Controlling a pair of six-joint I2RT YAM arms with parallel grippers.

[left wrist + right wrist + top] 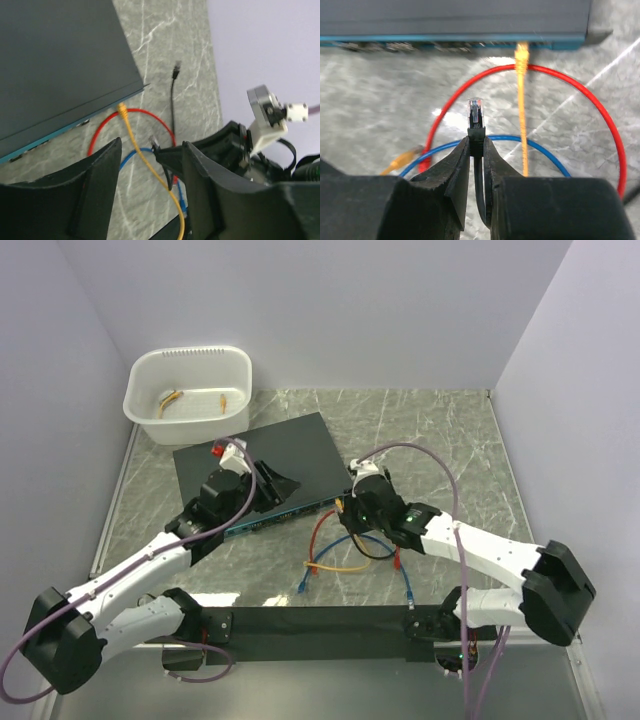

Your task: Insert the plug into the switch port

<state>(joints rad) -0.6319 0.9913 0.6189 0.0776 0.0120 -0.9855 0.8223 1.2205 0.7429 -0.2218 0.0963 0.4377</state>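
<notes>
The black plug (475, 111), clear-tipped with a black boot, is pinched upright between my right gripper's (476, 142) fingers, and its black cable hangs down between them. It points at the switch's teal face (450, 42) but stands well short of the row of switch ports (395, 46). A yellow plug (521, 50) sits in a port further right. In the top view my right gripper (347, 508) hovers just off the switch's (280, 455) near right corner. My left gripper (150, 190) is open with nothing held, above the switch's near edge (268, 483).
Red (320, 530), blue (372, 540) and yellow (335, 567) cables loop on the marble table in front of the switch. The black cable's other end (176, 70) lies past the switch's corner. A white tub (190, 390) stands at the back left. Walls close in on both sides.
</notes>
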